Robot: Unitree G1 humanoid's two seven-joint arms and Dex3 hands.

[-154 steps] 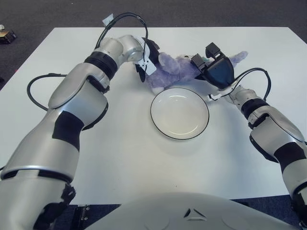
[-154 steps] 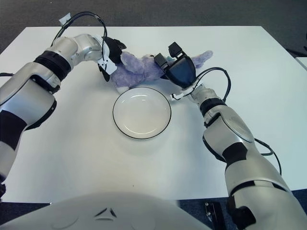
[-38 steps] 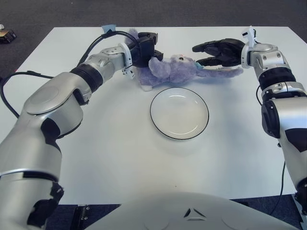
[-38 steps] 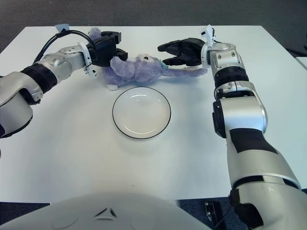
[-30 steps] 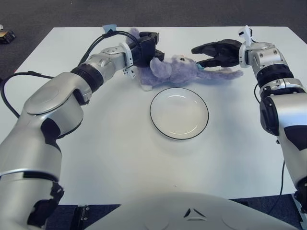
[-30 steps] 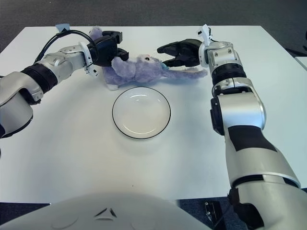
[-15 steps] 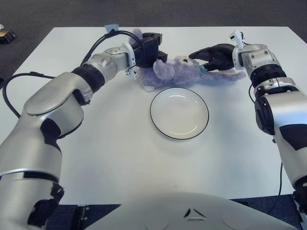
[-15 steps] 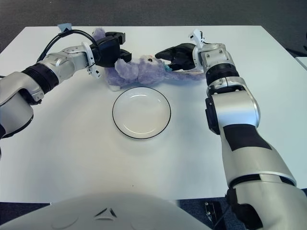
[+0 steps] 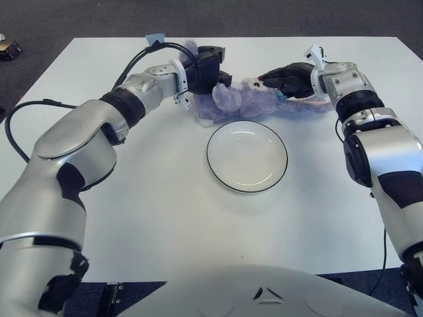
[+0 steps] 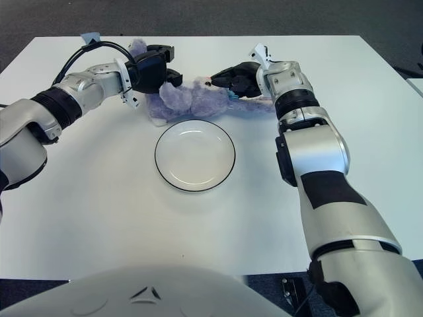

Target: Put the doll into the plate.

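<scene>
The purple plush doll lies on the white table just behind the plate. The plate is white with a dark rim and holds nothing. My left hand is shut on the doll's left end, and a purple tuft sticks out behind the fingers. My right hand reaches in from the right. Its dark fingers are open over the doll's head and right side. The doll's tail end trails on the table under my right wrist. Both hands also show in the right eye view, the left hand and the right hand.
The white table spreads wide in front of the plate. Black cables loop off my left arm. A small object lies on the dark floor past the table's far left corner.
My right hand has moved left along the doll and its fingers have opened over the head. My left hand has closed on the doll's left end and risen.
</scene>
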